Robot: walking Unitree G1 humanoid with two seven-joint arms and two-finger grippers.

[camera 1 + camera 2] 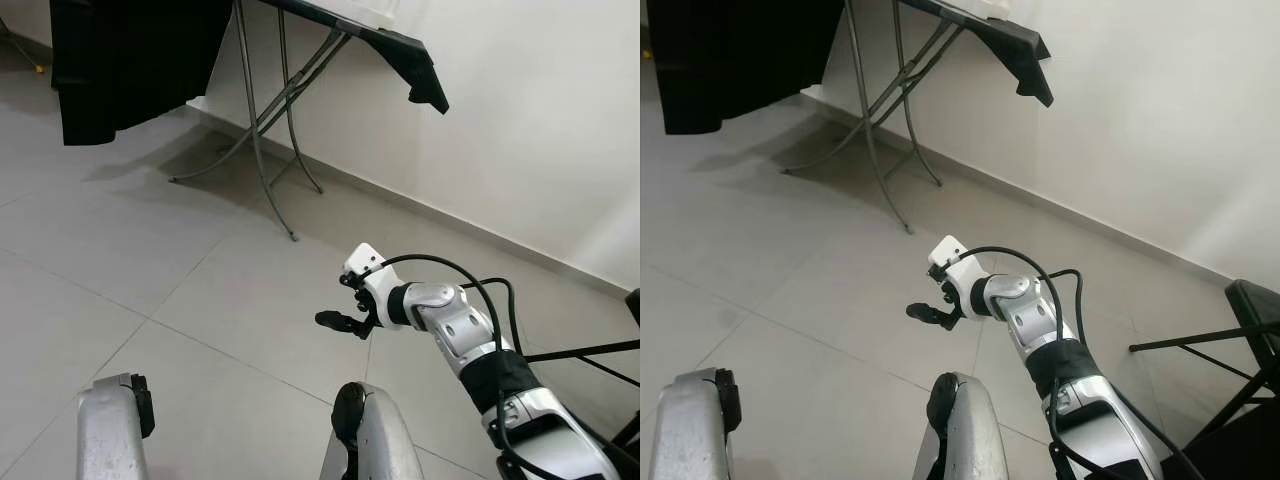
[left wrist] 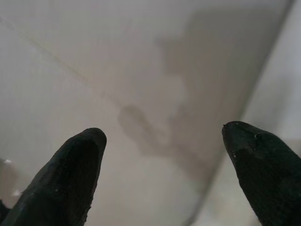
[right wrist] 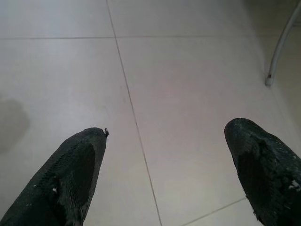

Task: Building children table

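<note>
A black cloth hangs at the far left over the tiled floor. Beside it, against the wall, stands a folding counter on thin metal legs, a dark cloth corner drooping off its right end. No children's table parts can be made out.

The left arm hangs low at the near left; its wrist view shows the left pincer spread wide, empty, above the floor.

The right arm is raised and bent, forearm reaching leftward over the floor, a cable looping above the wrist. The right pincer also gapes empty, pointing down at a tile seam.
</note>
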